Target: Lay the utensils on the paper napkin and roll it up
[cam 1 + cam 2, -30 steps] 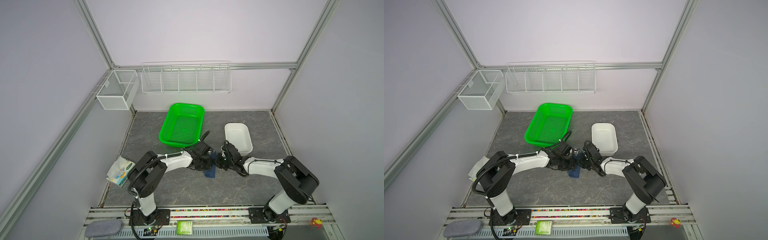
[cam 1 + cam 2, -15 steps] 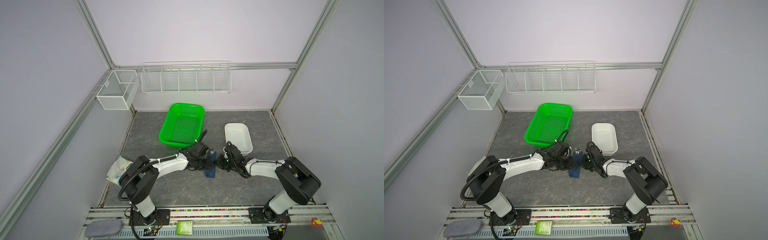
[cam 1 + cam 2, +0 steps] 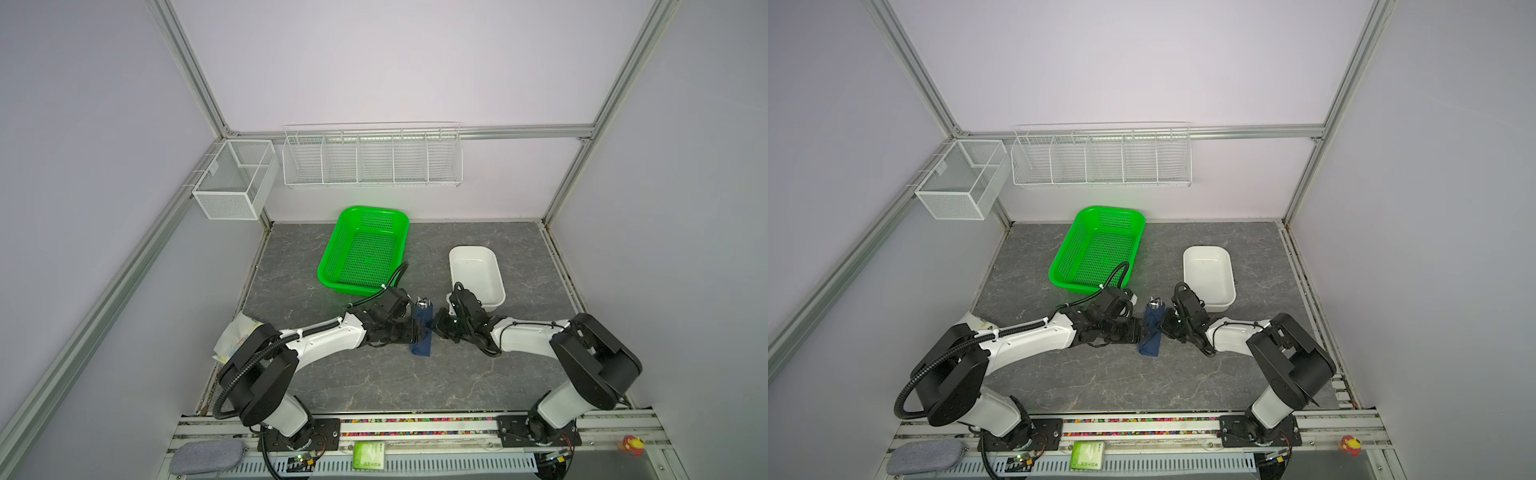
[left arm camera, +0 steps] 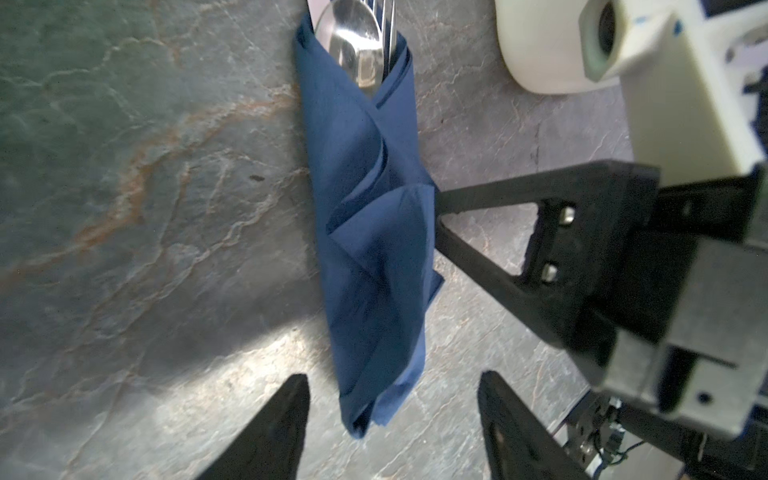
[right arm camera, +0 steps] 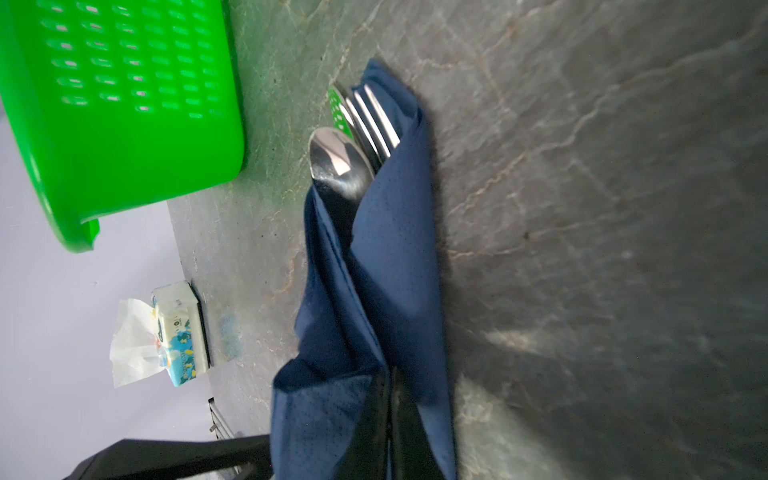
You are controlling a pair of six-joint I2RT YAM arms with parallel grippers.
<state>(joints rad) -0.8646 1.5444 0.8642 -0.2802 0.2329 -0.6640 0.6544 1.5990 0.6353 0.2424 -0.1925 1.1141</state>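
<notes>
Navy paper napkin [image 3: 422, 332]: lying as a narrow roll on the grey stone-patterned bench [image 3: 374, 386], between my two claws in both top views.

Utensils [image 5: 353, 141]: sitting inside the roll. The spoon bowl and fork tines are poking out of its far end, with a third shiny piece peeking out behind them.

Left claw [image 4: 392, 419]: I am seeing its fingers standing spread, one on either side of the roll's near end and apart from the paper.

Right claw [image 4: 440, 216]: fingers pressed together, tips pushing into the roll's side under a loose flap. Whether paper is caught between them, I cannot tell.

Green basket [image 3: 361, 253]: sitting behind the left claw.

White tub [image 3: 476, 270]: sitting just behind the right claw.

Tissue pack [image 5: 178, 332]: lying at the bench's left edge, well apart from the roll.
</notes>
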